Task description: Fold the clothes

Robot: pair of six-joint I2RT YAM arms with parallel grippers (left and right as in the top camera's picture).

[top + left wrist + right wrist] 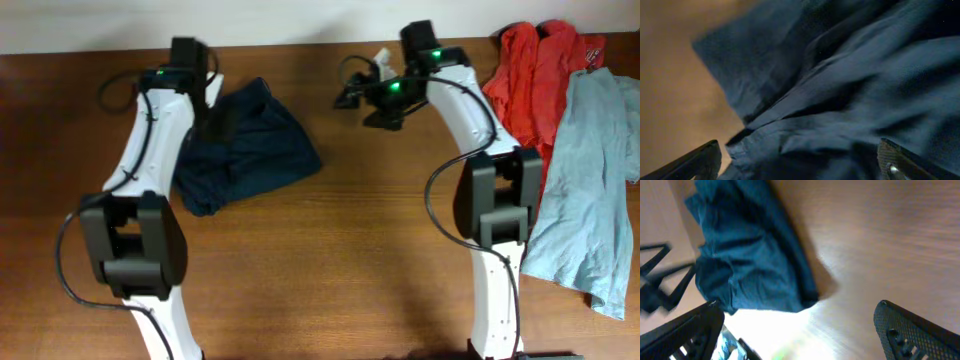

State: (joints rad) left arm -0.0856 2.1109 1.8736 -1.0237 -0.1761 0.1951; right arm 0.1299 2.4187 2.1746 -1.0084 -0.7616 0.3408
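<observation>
Overhead: shorts (250, 145) lie bunched on the desk (330, 250), back left, beside my left arm. Dark navy, creased, not neatly folded.

Left wrist: left fingers (700, 160) wide, gripping nothing. Cloth is close below, with a seam running across. It looks soft, limp and light. I judge it will sag unless pinched at two hem or waistband corners.

Right wrist: right fingers (910, 330) wide, empty, over bare wood, shorts close by.

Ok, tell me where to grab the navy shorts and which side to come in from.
Grip the shorts at their pointed edge nearest the table's middle. The cloth lies bunched, but there it thins out flat on bare wood. Come from above on that open side, likely with the left gripper, whose jaws stand open nearby.
</observation>
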